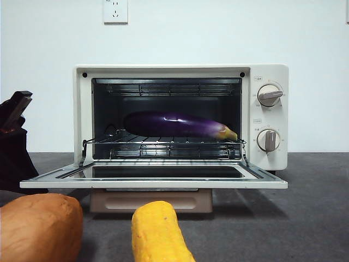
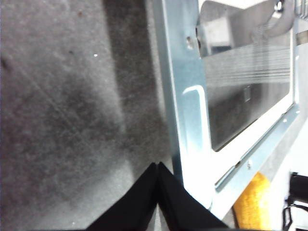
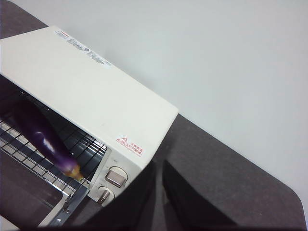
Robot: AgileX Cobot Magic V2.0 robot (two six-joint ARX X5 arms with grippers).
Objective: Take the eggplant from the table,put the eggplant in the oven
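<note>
A cream-white toaster oven (image 1: 180, 117) stands on a dark grey table (image 1: 305, 218) against a pale wall, its glass door (image 1: 152, 176) folded down flat toward the viewer. Inside, the long glossy purple eggplant (image 1: 177, 124) lies lengthwise on the wire rack (image 1: 163, 147), its yellowish stem tip pointing toward the side with the two grey knobs (image 1: 268, 117). A white wall socket (image 1: 115, 11) sits high on the wall above the oven. In the near foreground, an orange-brown sweet potato (image 1: 39, 226) rests at the left corner and a yellow cob (image 1: 158, 232) lies just in front of the door, both on the table and outside the oven. The left tool (image 2: 158, 169) hangs low over bare table, just beside the metal edge of the open door, with its two black jaws pressed together at the tips and nothing between them; in the front view it shows as a dark shape (image 1: 15, 112) at the left edge, beside the oven. The right tool (image 3: 159, 166) is raised above and off to the knob side of the oven, looking down on its cream top and on the eggplant on the rack; its jaws stand only a narrow slit apart and hold nothing.
</note>
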